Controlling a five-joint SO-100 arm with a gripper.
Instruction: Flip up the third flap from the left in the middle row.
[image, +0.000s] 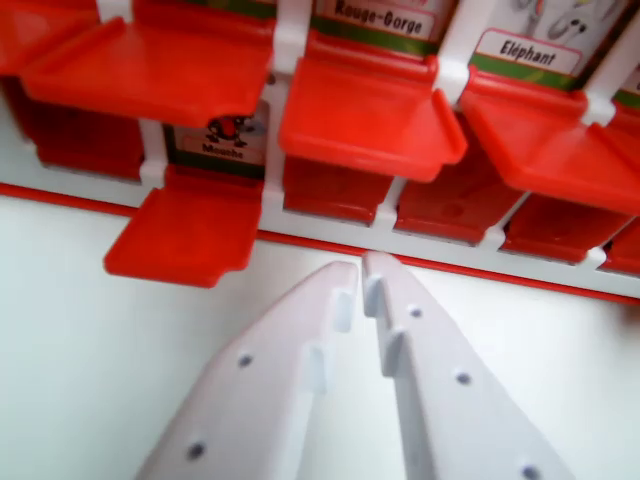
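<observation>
Our gripper (361, 268) hangs low over white surface (80, 350), white fingers (440, 390) nearly together, holding nothing, tips just short of red game board (330, 240). Red flaps (370, 110) stick out above (labels: Rouge-Gorge, Eléphant). Which one is third, we cannot tell.

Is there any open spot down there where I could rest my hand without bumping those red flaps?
Yes: the bare white surface left of the gripper, below the lowered flap, and another patch right of it, below the board's red edge. Above that edge, flaps crowd together.
</observation>
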